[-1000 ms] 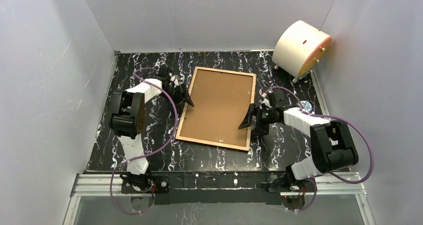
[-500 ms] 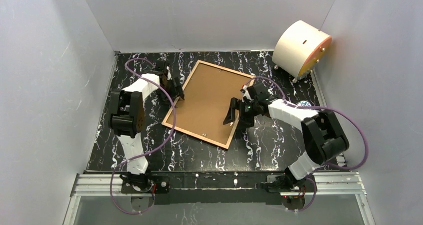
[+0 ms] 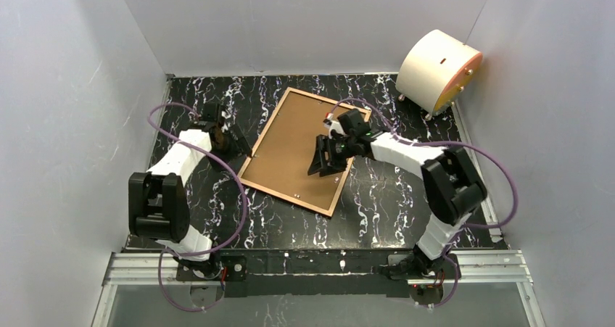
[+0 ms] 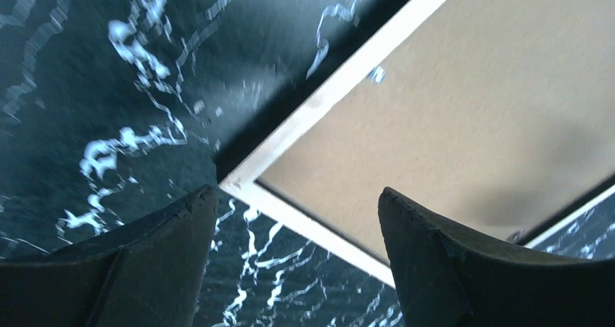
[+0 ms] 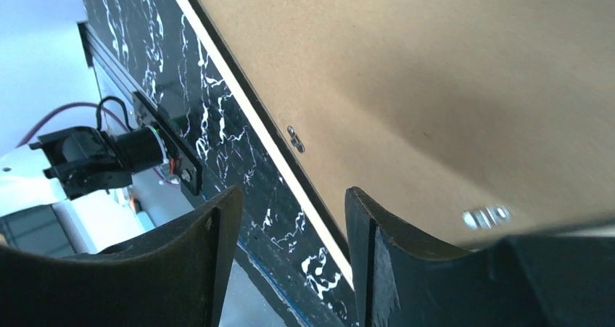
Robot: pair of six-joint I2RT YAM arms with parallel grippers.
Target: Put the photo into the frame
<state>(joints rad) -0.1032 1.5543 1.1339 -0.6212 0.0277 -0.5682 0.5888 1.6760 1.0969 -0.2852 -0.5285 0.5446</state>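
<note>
The frame (image 3: 287,197) lies slanted on the black marbled table, back side up, with a plain brown backing board (image 3: 290,142) filling it. The photo is out of view. My left gripper (image 3: 243,146) is open at the frame's left edge. In the left wrist view its fingers straddle the frame's pale corner (image 4: 233,182), and the left gripper (image 4: 296,193) holds nothing. My right gripper (image 3: 319,169) hovers over the board's right half, open and empty. In the right wrist view the right gripper (image 5: 291,191) has one finger over the board (image 5: 435,66) and the rim (image 5: 239,102) passing between the tips.
A cream cylindrical box (image 3: 439,69) on small feet stands at the back right corner. Grey walls close in the table on three sides. Small metal clips (image 5: 295,137) sit along the frame's inner edges. The mounting rail (image 3: 312,265) runs along the near edge.
The frame has slid left and turned to a slant. My right gripper moved left onto the backing board and its jaws narrowed. My left gripper drew back leftward and opened wider.
</note>
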